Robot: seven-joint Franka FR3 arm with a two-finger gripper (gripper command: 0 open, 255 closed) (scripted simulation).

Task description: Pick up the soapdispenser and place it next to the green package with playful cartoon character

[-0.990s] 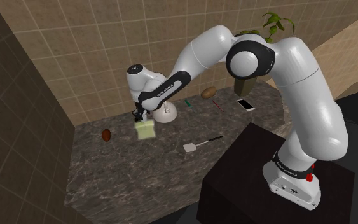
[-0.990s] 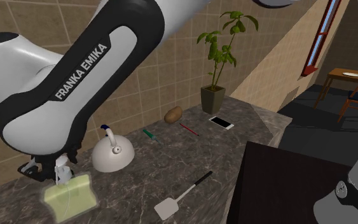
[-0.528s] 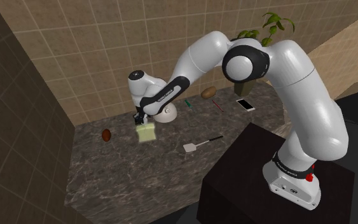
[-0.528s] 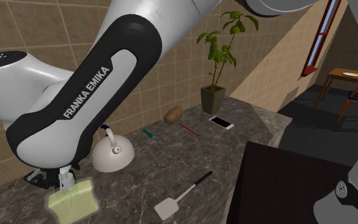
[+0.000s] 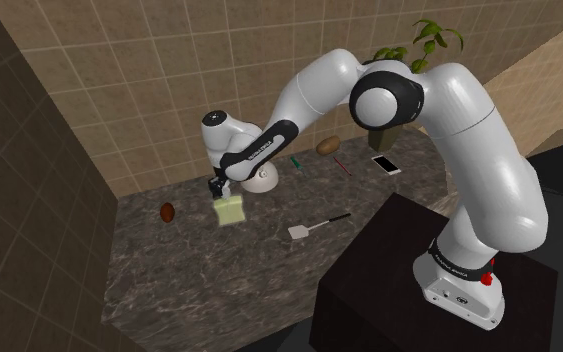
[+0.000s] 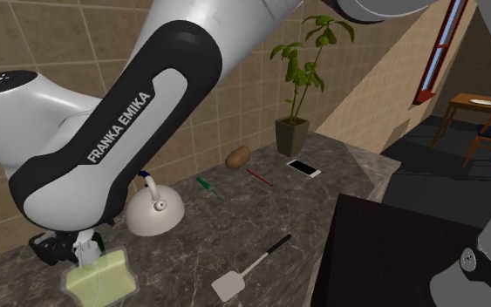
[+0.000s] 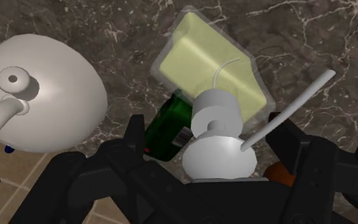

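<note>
Lowered now, arm [image 5: 304,95] reaches down (jaws apart) over soap dispenser [image 5: 229,208].

You see soft, even light: a pale sheen on the arm [image 5: 489,140], a dim counter [image 5: 199,270], a darker side wall [image 5: 29,220], a small shadow on the kettle [image 7: 56,108].

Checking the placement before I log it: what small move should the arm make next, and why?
Probably release here, if that is not already done, then lift straight up. The soap dispenser looks low on the counter, right beside the green package, with the gripper just above it.
</note>
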